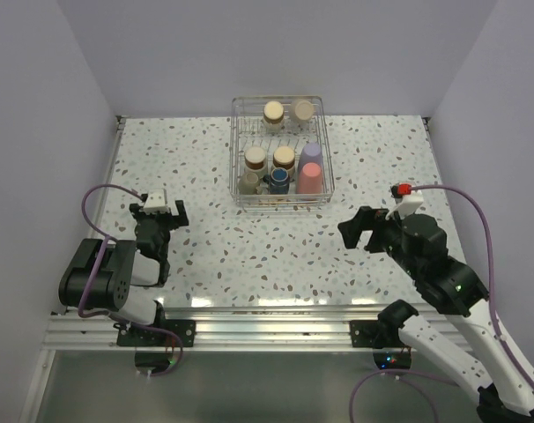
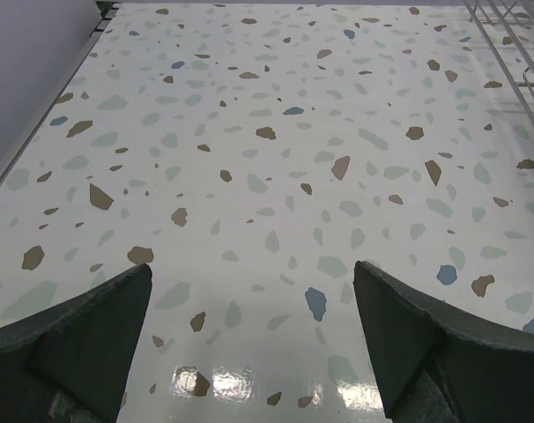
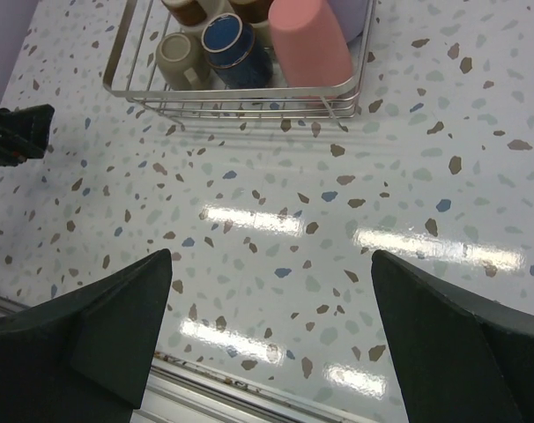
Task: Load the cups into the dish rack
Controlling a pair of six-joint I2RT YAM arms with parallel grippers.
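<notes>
The silver wire dish rack [image 1: 234,167] stands at the back middle of the table. Several cups sit inside it: beige metal ones at the back [image 1: 273,113] and middle [image 1: 284,159], the lavender cup [image 1: 311,154], the coral-pink cup [image 1: 310,179], the dark mug [image 1: 278,181] and the tan cup [image 1: 249,182]. The right wrist view shows the rack's front rim [image 3: 241,91], the pink cup [image 3: 307,40], the mug [image 3: 232,44] and the tan cup [image 3: 181,57]. My left gripper [image 1: 159,214] [image 2: 252,264] is open and empty over bare table. My right gripper [image 1: 359,231] [image 3: 271,254] is open and empty, right of the rack's front.
The speckled table is walled on the left, back and right. A metal rail [image 1: 267,326] runs along the near edge by the arm bases. A corner of the rack [image 2: 514,35] shows at the top right of the left wrist view.
</notes>
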